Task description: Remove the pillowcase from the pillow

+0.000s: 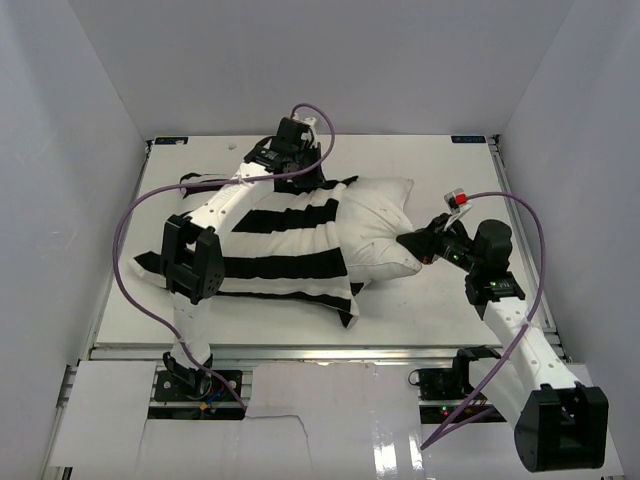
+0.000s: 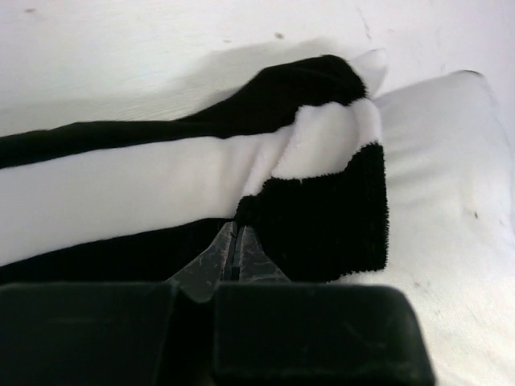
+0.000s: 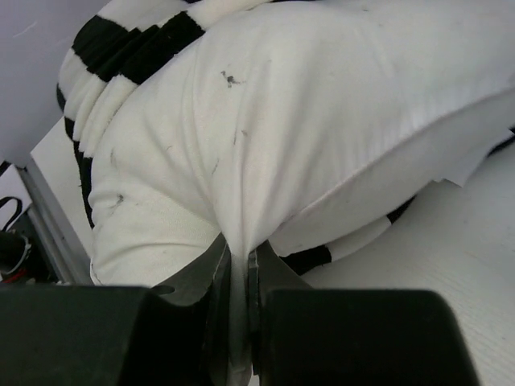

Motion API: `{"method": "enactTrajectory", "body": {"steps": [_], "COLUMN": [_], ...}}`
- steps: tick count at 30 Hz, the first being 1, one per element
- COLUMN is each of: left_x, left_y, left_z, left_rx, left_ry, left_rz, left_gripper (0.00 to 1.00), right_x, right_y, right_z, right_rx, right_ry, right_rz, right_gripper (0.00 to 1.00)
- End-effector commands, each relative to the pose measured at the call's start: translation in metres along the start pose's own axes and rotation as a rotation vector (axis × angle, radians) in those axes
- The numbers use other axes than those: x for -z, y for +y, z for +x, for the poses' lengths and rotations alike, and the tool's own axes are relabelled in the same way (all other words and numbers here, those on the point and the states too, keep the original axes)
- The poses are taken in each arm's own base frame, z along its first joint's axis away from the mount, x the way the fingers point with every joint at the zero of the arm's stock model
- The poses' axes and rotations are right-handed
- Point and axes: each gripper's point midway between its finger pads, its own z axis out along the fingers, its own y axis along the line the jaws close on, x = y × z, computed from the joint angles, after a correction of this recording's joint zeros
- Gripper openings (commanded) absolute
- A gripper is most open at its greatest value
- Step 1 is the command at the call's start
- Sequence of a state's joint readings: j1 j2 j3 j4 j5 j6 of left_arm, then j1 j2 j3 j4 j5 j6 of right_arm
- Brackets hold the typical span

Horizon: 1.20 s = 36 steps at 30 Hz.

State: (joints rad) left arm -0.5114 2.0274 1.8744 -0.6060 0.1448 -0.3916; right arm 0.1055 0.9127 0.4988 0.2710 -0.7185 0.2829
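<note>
Most of the pillow [image 1: 385, 225] sits inside the striped pillowcase [image 1: 285, 250], mid-table [image 1: 440, 310]; its bare end pokes out right, with open surface on the near side and to the right

Left wrist: left gripper [image 2: 236, 241] jaws pressed together, tips at the folded black hem of the case; can't tell if any fabric is caught

Right wrist: right gripper [image 3: 239, 269] pinching the pillow's bare off-white edge, free tabletop to the right
</note>
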Motion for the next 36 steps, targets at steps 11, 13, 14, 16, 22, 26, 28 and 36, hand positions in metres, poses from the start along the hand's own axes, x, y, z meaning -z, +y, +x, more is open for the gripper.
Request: {"method": "enactTrajectory", "body": {"steps": [11, 13, 14, 16, 22, 26, 28, 36], "left_x": [0.076, 0.080, 0.082, 0.085, 0.104, 0.103, 0.112, 0.186], "left_y": [0.152, 0.163, 0.173, 0.186, 0.221, 0.184, 0.144, 0.128], "left_z": [-0.055, -0.053, -0.047, -0.043, -0.032, -0.039, -0.052, -0.022], "left_rx": [0.230, 0.244, 0.260, 0.285, 0.373, 0.355, 0.314, 0.272], "left_ry": [-0.224, -0.236, -0.230, -0.234, -0.344, -0.302, -0.282, -0.379], "left_rz": [-0.414, -0.454, -0.477, -0.508, -0.519, -0.268, -0.089, -0.152], "left_gripper": [0.00, 0.00, 0.00, 0.00, 0.00, 0.00, 0.24, 0.84], "right_x": [0.055, 0.060, 0.065, 0.071, 0.101, 0.093, 0.080, 0.063], "right_y": [-0.019, -0.022, -0.026, -0.030, -0.052, -0.050, -0.053, -0.096], "right_z": [-0.071, -0.073, -0.074, -0.076, -0.086, -0.088, -0.089, -0.110], "right_rx": [0.100, 0.088, 0.083, 0.066, -0.011, -0.046, -0.063, -0.078], "right_ry": [-0.315, -0.337, -0.357, -0.383, -0.500, -0.477, -0.425, -0.365], "right_rz": [0.394, 0.424, 0.458, 0.496, 0.698, 0.668, 0.645, 0.770], "right_gripper": [0.08, 0.08, 0.08, 0.08, 0.08, 0.08, 0.08, 0.08]}}
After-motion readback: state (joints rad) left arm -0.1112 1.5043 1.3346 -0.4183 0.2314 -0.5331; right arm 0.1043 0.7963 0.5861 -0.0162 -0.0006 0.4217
